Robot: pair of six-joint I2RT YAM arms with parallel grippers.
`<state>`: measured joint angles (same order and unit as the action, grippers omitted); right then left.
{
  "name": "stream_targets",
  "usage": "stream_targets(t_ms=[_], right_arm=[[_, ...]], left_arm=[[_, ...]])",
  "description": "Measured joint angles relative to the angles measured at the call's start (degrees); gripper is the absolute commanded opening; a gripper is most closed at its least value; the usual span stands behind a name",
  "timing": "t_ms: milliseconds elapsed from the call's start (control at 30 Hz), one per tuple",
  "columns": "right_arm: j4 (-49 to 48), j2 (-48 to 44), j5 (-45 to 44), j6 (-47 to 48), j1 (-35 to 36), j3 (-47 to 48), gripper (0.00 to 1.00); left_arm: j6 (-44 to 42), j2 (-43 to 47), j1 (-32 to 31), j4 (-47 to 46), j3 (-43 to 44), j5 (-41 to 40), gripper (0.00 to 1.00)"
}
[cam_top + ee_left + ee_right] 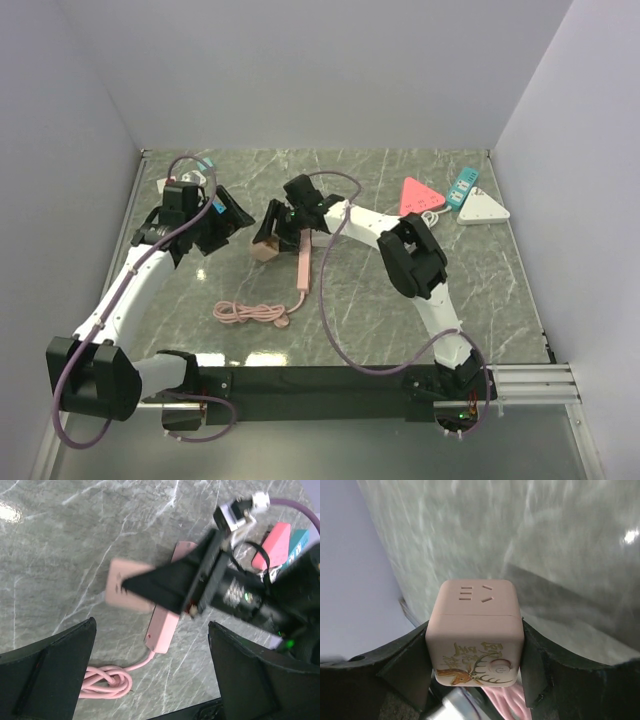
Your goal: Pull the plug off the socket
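Hidden: joint between pink cube [475, 630] and pink power strip [303, 266] sits behind my right pincer [274, 233]; cannot tell if still plugged. Left wrist view blurred there.

Right arm stretched across table [480, 290] toward centre. Right pincer clamped on cube's two sides. Slotted face and deer print both show.

Left arm reaches in from left. Left pincer [151, 627] spread wide, empty, raised left of strip.

Strip lies flat mid-table, coiled cord [250, 313] on its near side.
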<state>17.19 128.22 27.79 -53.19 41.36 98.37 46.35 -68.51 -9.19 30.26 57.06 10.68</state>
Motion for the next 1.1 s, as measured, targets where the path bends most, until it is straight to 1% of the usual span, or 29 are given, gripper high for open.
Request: stream_targets(t_ms=[67,100,133,167,233,267,400,500,600,667,767,867,1000,1100], right_arm=[[0.0,2.2,-1.1,-2.9,0.0,3.1,0.42],[-0.4,3.7,-1.6,-4.5,0.0,5.6,0.56],[-1.0,4.6,-1.9,-5.6,0.0,7.0,0.62],[-1.6,5.7,-2.1,-7.0,0.0,8.9,0.73],[-2.7,8.0,-1.8,-9.4,-0.1,13.2,0.8],[-3.4,9.3,-1.6,-10.5,-0.1,15.5,0.87],[-6.4,13.6,-0.1,-14.6,-0.4,23.4,0.92],[-7.6,14.2,0.7,-16.7,-0.7,25.2,0.93],[-12.1,13.8,2.8,-18.4,-1.4,23.7,0.94],[-16.9,11.5,4.2,-19.2,-2.3,17.5,0.95],[-20.0,5.9,5.7,-19.1,-4.2,6.5,0.95],[-18.8,-2.9,6.0,-14.7,-6.1,-3.2,0.97],[-15.0,-19.5,3.1,-6.5,-7.9,-13.2,1.0],[-13.2,-33.1,-1.5,-1.3,-8.1,-21.1,1.0]], left_arm=[[0.1,0.9,0.0,0.0,-0.7,0.0,0.99],[0.1,1.1,0.0,0.0,-0.9,0.0,1.0],[0.1,1.4,0.0,0.0,-1.3,0.0,0.99],[0.1,1.5,0.0,0.0,-1.6,0.0,0.99],[0.1,1.8,0.0,0.0,-2.1,0.0,0.99],[0.1,2.1,0.0,0.0,-2.4,-0.1,1.0],[0.1,2.8,0.0,0.2,-3.3,-0.1,1.0],[0.1,2.9,0.0,0.2,-4.1,-0.2,0.99],[0.0,2.9,0.2,0.2,-5.1,-0.3,0.99],[0.0,2.9,0.3,0.2,-5.3,-0.3,0.99],[-0.2,2.8,0.4,-0.5,-5.4,-0.1,0.99],[-0.7,1.3,0.4,-2.2,-5.4,0.7,0.99],[-2.8,-4.7,0.1,-5.4,-5.4,3.8,0.99],[-4.3,-9.9,-2.5,-6.5,-5.3,4.5,0.99]])
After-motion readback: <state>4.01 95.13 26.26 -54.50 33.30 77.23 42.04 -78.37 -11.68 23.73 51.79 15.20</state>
